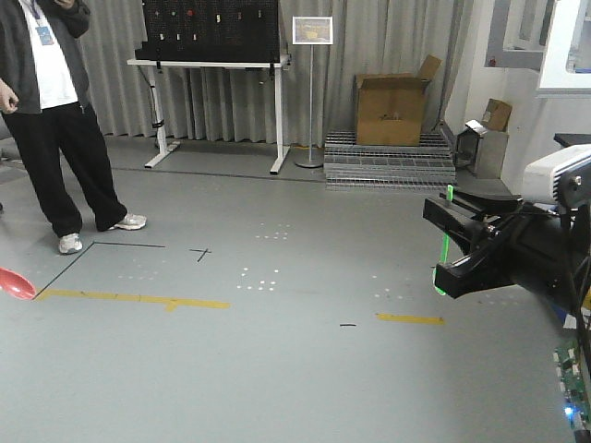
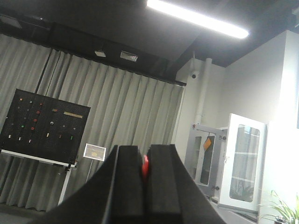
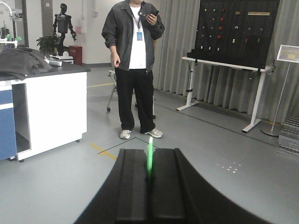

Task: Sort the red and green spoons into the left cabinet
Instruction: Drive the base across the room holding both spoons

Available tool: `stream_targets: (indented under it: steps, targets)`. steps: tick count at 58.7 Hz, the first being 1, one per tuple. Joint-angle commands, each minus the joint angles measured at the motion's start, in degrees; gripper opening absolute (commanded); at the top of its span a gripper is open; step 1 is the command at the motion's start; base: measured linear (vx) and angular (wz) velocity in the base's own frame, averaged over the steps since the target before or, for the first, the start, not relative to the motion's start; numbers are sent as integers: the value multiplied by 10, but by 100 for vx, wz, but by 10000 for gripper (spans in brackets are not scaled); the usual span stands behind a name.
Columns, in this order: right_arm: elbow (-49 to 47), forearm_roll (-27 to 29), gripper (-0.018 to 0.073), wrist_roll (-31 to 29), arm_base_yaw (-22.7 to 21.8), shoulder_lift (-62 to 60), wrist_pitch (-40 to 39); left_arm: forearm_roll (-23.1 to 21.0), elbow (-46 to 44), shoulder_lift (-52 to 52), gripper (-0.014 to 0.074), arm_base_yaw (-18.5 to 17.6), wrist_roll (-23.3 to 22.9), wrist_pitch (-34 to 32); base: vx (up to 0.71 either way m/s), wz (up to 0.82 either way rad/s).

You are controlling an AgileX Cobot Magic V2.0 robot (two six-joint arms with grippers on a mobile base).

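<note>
My right gripper (image 1: 443, 242) is shut on the green spoon (image 1: 446, 242) and holds it in the air at the right of the front view, handle roughly upright. In the right wrist view the green spoon (image 3: 150, 158) sticks out from between the closed black fingers (image 3: 133, 186). My left gripper (image 2: 144, 158) is shut on the red spoon (image 2: 145, 166), a sliver of red between its pads, pointing up at the ceiling. The red spoon's bowl (image 1: 16, 283) shows at the left edge of the front view. The grey shelving cabinet is at the right of the left wrist view.
A person (image 1: 51, 111) stands at the left on the grey floor. A table with a black pegboard (image 1: 211, 32), a sign stand (image 1: 312, 92), a cardboard box (image 1: 391, 109) and stacked wire grids (image 1: 388, 161) line the back curtain. A white and blue counter (image 3: 42, 107) stands left in the right wrist view.
</note>
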Motion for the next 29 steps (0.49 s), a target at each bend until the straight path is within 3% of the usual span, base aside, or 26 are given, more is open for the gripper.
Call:
stream_targets:
  steps: [1, 29]
  targets:
    - [-17, 16, -9, -1, -1, -19, -25, -9, -13, -10, 10, -1, -3, -39, 54, 1]
    - [-17, 16, -9, -1, -1, -19, -25, -9, -13, -10, 10, -1, -3, -39, 53, 3]
